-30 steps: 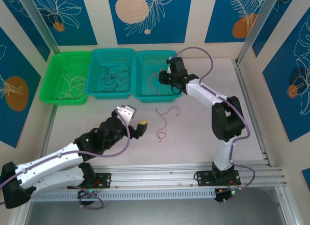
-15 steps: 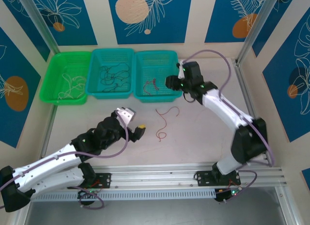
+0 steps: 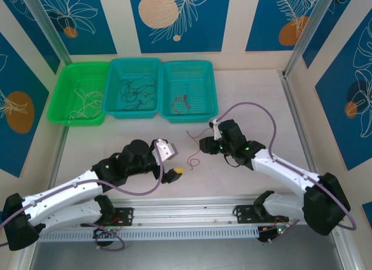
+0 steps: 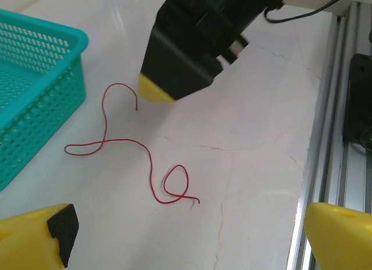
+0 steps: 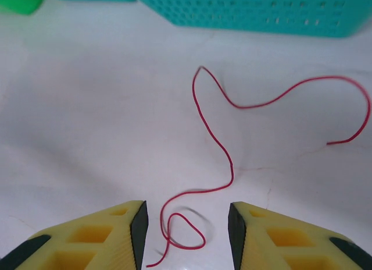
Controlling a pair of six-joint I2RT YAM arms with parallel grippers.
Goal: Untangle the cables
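Jaws of the right pincer (image 5: pixel 187 238) are standing parted around nothing, straddling the looped end of the red cable (image 5: pixel 230 161) that is lying on the surface (image 3: pixel 250 101) just in front of the teal basket (image 3: pixel 189 117). That arm has just been swinging back from over the basket, where another red strand (image 3: pixel 183 102) is now resting, seemingly sorted. Farther from the basket, the left pincer (image 4: pixel 189 238) is waiting wide open and empty. This loose cable is likely going next.

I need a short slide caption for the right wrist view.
Right gripper, open, hovering over the looped end of the red cable on the table.
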